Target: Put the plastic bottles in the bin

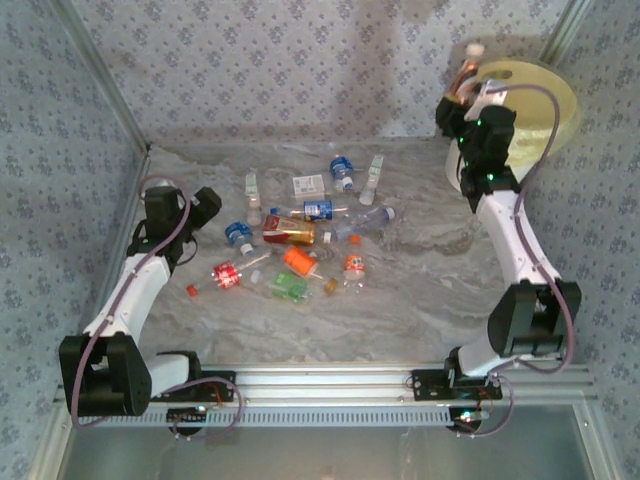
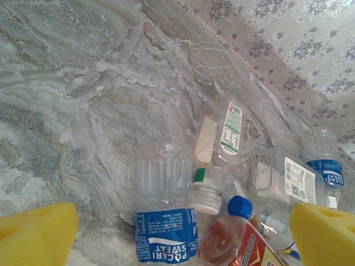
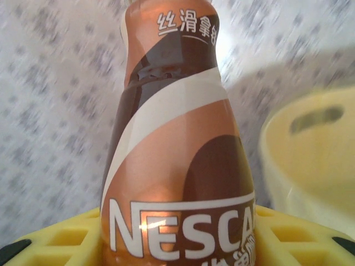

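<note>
Roughly a dozen plastic bottles point(image 1: 290, 232) lie scattered mid-left on the table point(image 1: 430, 290), so most of the job looks undone. Mix of clear bottles with blue, red, orange and green labels, some touching, all on their sides or tipped. A clear bottle with a white label lies among them toward the back.

One brown coffee bottle point(image 3: 172, 166) is in transit. The right gripper point(image 1: 470, 98) is raised at the far right corner and pinches the bottle low on its body, yellow fingers point(image 3: 61, 238) on both sides, neck pointing away from the wrist. The bin point(image 1: 560, 90) stands at the far right, in the table's back corner. In the right wrist view its cream rim and handle slot are just to the right of the bottle. Judged from above, the bottle is at the bin's left edge and not clearly over the mouth yet, so the drop is not done. Cannot tell whether anything is already inside the bin.

The left gripper point(image 1: 203, 208) hangs low at the left end of the pile, jaws spread wide, holding nothing. Its wrist view looks down on a blue-label bottle point(image 2: 166, 221) lying between the yellow pads, with more clear bottles just beyond; probably the next pick.

Progress: early, one bottle about to go in, the rest on the table.
</note>
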